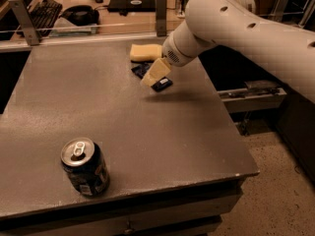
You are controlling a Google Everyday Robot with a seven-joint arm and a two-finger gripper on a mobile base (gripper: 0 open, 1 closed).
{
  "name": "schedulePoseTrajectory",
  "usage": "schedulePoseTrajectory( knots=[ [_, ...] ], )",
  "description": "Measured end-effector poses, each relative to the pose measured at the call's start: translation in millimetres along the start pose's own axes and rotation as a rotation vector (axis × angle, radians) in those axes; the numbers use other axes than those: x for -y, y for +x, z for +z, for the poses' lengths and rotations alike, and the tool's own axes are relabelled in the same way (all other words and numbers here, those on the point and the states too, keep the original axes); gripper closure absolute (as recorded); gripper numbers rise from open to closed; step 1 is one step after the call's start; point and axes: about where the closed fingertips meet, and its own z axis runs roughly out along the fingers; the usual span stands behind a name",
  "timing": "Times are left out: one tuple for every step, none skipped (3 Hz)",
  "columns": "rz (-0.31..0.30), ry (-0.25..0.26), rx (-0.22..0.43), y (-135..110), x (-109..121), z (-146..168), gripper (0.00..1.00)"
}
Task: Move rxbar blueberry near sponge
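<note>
The rxbar blueberry (pixel 163 84), a dark flat wrapper with a pale patch at its near end, lies on the grey table (pixel 123 132) just in front of the sponge. The sponge (pixel 144 52) is a pale yellow block at the table's far edge. My gripper (pixel 151 76) is right over the middle of the bar and covers part of it; the bar's two ends show on either side. The gripper does not touch the bar. The white arm (pixel 236 18) reaches in from the upper right.
A dark blue soda can (pixel 84 167) stands upright near the table's front left. A rail with metal posts (pixel 160 6) runs behind the far edge, with a keyboard (pixel 43 10) and desk items beyond. The table's right edge drops to the floor.
</note>
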Motion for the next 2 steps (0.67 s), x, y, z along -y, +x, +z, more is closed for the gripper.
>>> schedulePoseTrajectory(
  knots=[
    [0.005,0.074,0.075,2.4,19.9,-43.6,0.00],
    [-0.009,0.147,0.166,23.4,50.6,-119.0,0.00]
  ],
)
